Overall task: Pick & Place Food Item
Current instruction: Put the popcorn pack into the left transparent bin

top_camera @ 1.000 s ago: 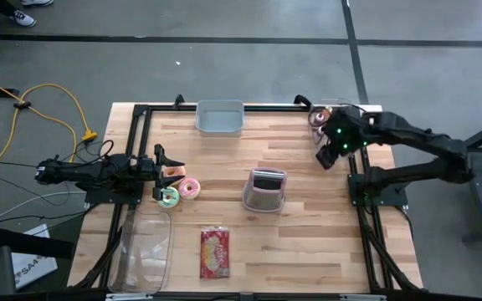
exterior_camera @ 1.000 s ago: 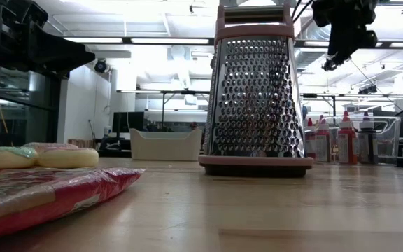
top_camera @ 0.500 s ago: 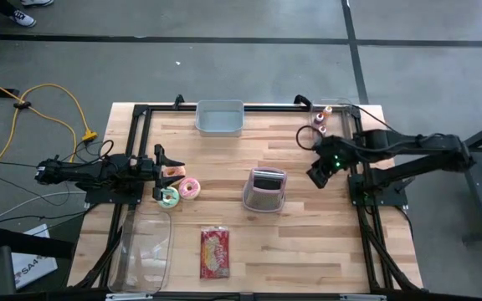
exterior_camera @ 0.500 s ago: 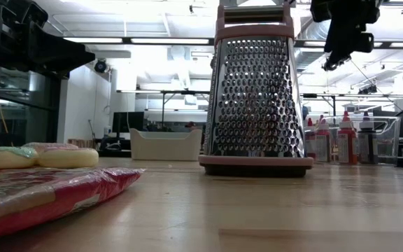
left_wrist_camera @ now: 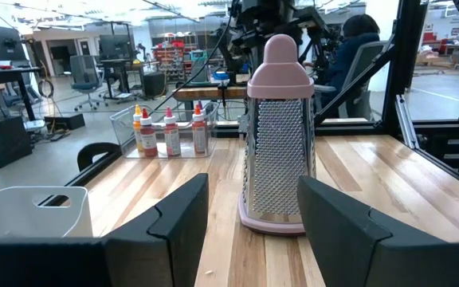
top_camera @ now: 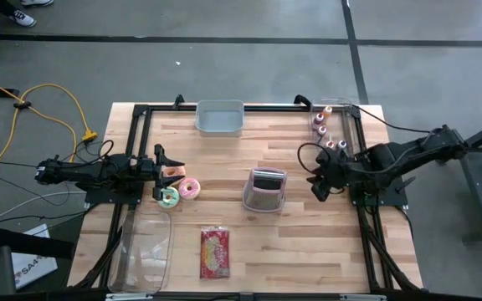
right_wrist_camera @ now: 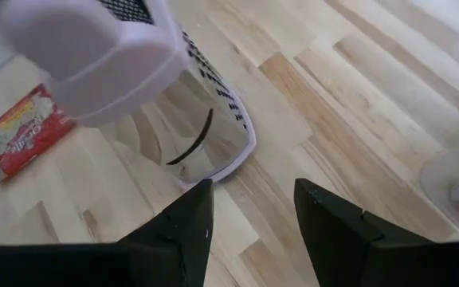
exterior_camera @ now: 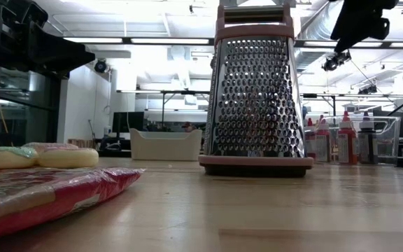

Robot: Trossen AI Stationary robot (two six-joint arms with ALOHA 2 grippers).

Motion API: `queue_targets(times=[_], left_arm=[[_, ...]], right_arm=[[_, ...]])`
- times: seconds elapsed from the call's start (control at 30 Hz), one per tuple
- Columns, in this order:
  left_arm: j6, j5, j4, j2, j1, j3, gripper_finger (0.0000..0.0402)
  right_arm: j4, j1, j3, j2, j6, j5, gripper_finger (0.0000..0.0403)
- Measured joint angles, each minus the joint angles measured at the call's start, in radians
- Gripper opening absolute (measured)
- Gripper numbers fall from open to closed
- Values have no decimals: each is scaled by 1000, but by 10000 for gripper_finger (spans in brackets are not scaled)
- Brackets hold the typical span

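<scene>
A red snack packet (top_camera: pixel 215 252) lies flat near the table's front edge. Three donuts, two pinkish (top_camera: pixel 190 188) and one green (top_camera: pixel 169 196), rest on the wood at the left, right in front of my left gripper (top_camera: pixel 166 170). It waits there open and level (left_wrist_camera: pixel 253 215). A pink-framed metal grater (top_camera: pixel 264 190) stands upright mid-table. My right gripper (top_camera: pixel 317 186) hangs open above the table, to the right of the grater. It slants downward with nothing between its fingers (right_wrist_camera: pixel 253 215). Its wrist view shows the grater (right_wrist_camera: pixel 134 72) and the packet (right_wrist_camera: pixel 18 131).
A grey bin (top_camera: pixel 220 117) sits at the far edge and a clear plastic container (top_camera: pixel 145 249) at the near left corner. Sauce bottles (top_camera: pixel 322 125) stand in a clear tray at the far right. Bare wood lies between the grater and the right frame rail.
My right gripper has swung from above the sauce bottles at the far right toward the table's near edge. It has sunk a little and rolled, and now hangs beside the grater. Its fingers stay open.
</scene>
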Motion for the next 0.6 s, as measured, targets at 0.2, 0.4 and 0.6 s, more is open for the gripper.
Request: queue_targets(times=[0.2,0.4,0.6], left_arm=[[0,0,0,0,0,0,188],[0,0,0,0,0,0,188],[0,0,0,0,0,0,188]], right_arm=[[7,83,0,1,25,71,165],[14,100,0,1,25,69,165],[22,100,0,1,25,22,165]])
